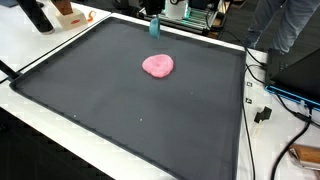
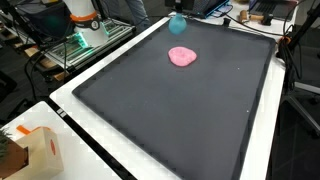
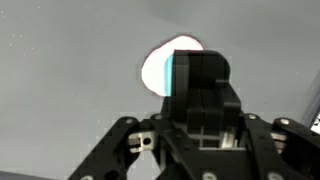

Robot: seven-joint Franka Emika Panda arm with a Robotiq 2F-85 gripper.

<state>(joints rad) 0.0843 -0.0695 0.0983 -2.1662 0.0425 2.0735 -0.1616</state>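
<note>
White tabletop (image 1: 50, 42), and on it a broad black tray (image 1: 100, 110) with a low rim, seen in both exterior views. Starting at the left, a cardboard box (image 2: 32, 150) sat outside the tray's rim, well apart from the gripper, and what it held could not be made out. Further back on that side, the arm's white and orange base (image 2: 85, 20) stood off the tray as well.

Into the tray now, and one thing showed in it. A pink lump (image 1: 158, 66), soft-edged, lay flat on the dark floor. Behind it a small teal object (image 1: 154, 25) hung in the air at the gripper, blurred in an exterior view.

Over to the wrist view. The pink lump, washed out nearly white there, sat just beyond the fingertips and to their left, partly hidden behind them. A teal sliver (image 3: 171, 75) ran tight against the left edge of the fingers. The gripper (image 3: 205, 60) showed its fingers about half open, closed on the teal piece between them. That teal piece was held by the gripper. To the right of the gripper was only grey tray floor. Out at the far right, cables (image 1: 265, 85) trailed over the table beyond the rim, well clear of the fingers.
</note>
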